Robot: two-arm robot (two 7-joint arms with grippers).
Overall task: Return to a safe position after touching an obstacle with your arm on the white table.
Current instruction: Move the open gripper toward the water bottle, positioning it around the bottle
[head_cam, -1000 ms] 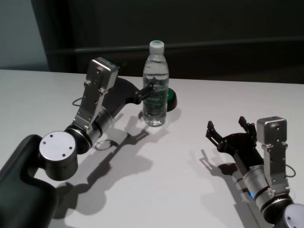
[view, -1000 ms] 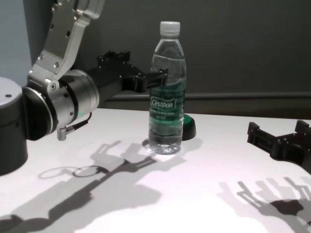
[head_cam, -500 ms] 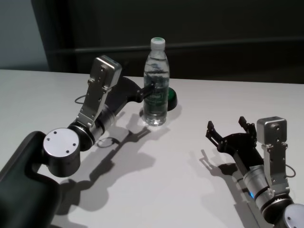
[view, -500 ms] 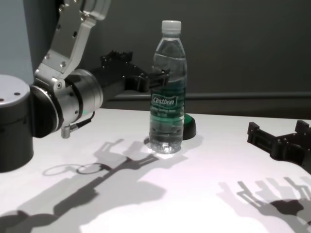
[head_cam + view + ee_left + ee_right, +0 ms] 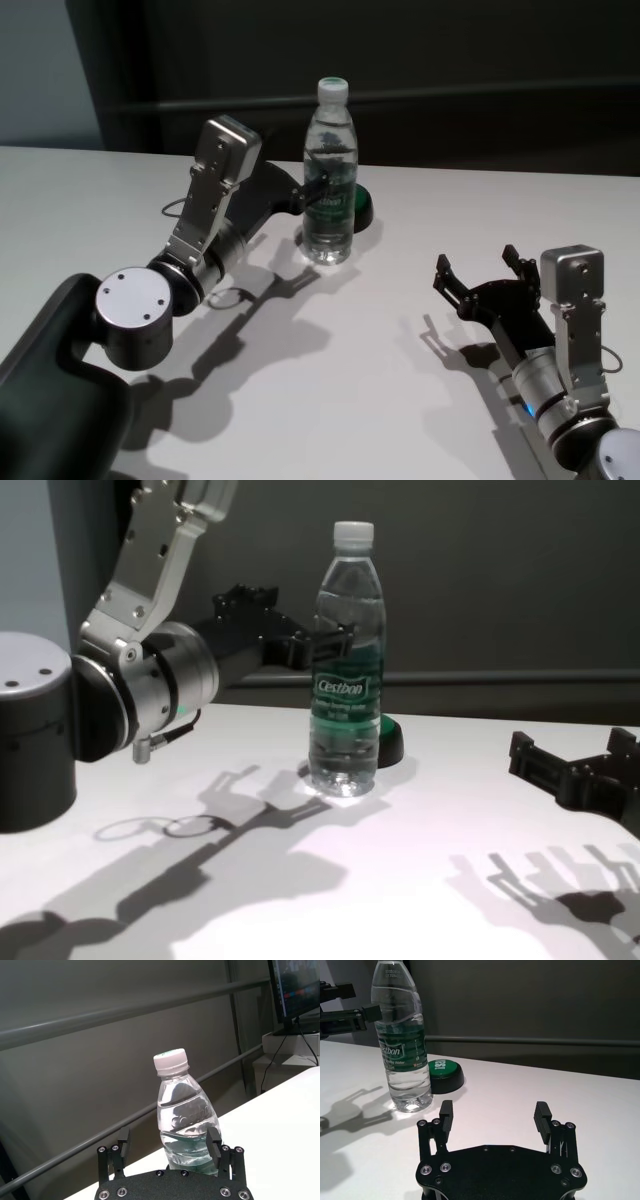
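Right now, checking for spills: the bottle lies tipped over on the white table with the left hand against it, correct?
No. In the chest view the bottle stands upright on the white table; the left hand is indeed against it.

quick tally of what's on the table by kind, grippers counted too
Bottles: 1, clear water bottle, upright
Pucks: 1, black-and-green puck behind it
Grippers: 2, left gripper at the bottle, open; right gripper off to the right, open
Total: 4, all over the white table
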